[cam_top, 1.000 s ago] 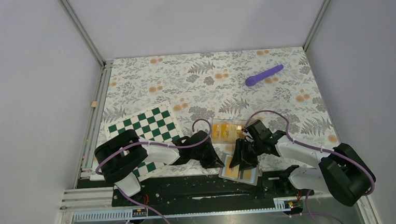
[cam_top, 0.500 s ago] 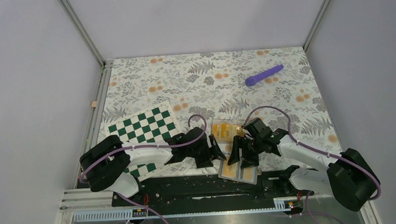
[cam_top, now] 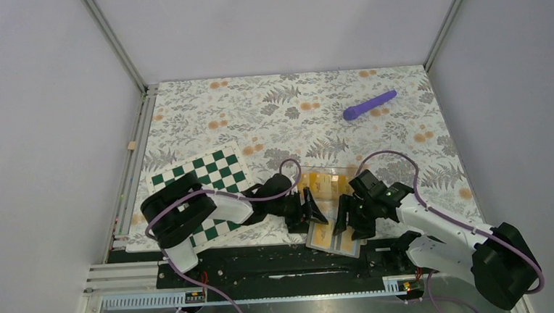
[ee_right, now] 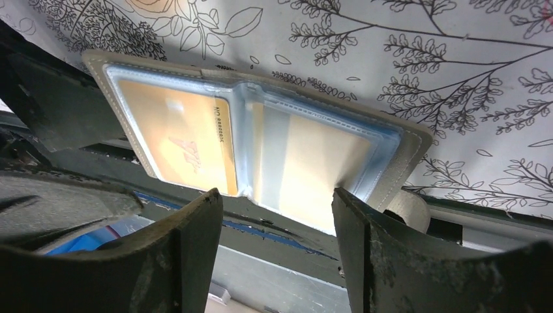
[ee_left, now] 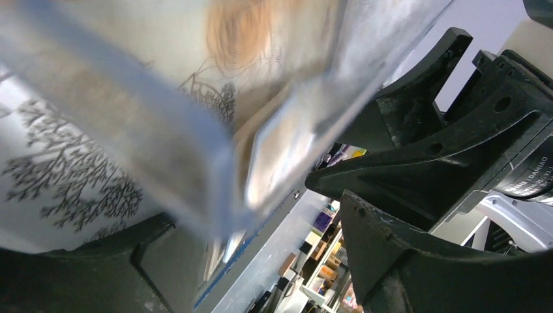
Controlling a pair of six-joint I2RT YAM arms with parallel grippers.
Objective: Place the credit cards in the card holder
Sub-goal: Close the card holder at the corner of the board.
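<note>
Inside the card holder (ee_right: 415,139) sit credit cards (ee_right: 175,132).

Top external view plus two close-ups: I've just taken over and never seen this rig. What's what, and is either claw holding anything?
The top view looks down from above and behind two robot arms. Each ends in a two-finger claw: the left gripper and right gripper, both open, with nothing visibly held. The other pictures come from a camera on each wrist. The right wrist view shows the open card holder with credit cards already in its clear sleeves. The left wrist view is too close and blurred to read. Also on the floral cloth: a clear tray with more cards, a chessboard and a purple rod.
</note>
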